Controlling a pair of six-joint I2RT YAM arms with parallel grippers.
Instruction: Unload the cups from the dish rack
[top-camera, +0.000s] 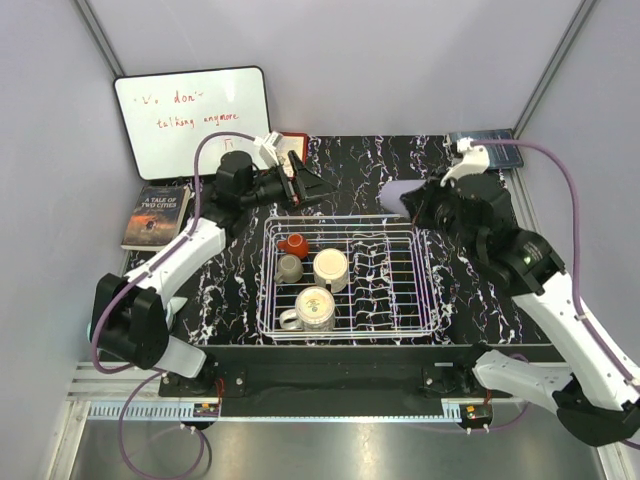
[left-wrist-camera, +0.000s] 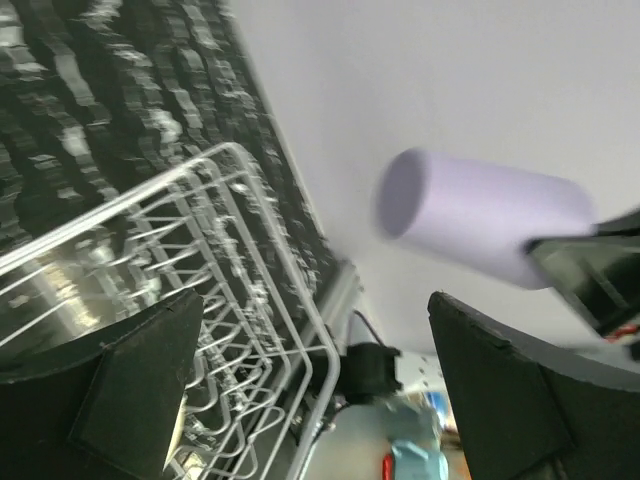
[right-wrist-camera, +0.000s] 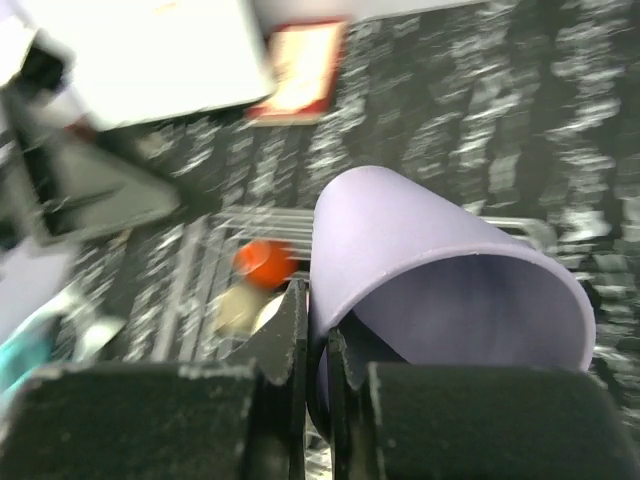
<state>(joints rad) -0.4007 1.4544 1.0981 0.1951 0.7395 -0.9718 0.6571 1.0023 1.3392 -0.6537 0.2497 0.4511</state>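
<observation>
Tumbler (right-wrist-camera: 430, 250) status: lavender, pinched by its wall near the rim in the right gripper (right-wrist-camera: 318, 335), one finger inside the mouth and one outside, jaws clamped on the wall. It hangs on its side just ahead of that wrist, lifted out of the dish rack (top-camera: 345, 337). Over the far rail or past it, can't tell from above. Left gripper (top-camera: 305, 186) is spread wide and empty, facing the tumbler from the rack's far-left corner.

Step in hand, my read: carry it clear and set it on the table. A thin-wall pinch can swing or slip, so move slow, tip it upright before lowering, and release only once the base sits flat. Put it down on the right gripper's outer side, away from the wire.

Views:
- **Overhead:** the cups below the hands: orange cup (top-camera: 294, 244), grey-brown cup (top-camera: 290, 268), cream mug (top-camera: 331, 268) and handled cream mug (top-camera: 314, 308), all inside the rack.
- **Right wrist only:** finger placement on the wall.
- **Left wrist only:** the tumbler's closed base pointing at it, well clear of its own fingers. Blurred.
</observation>
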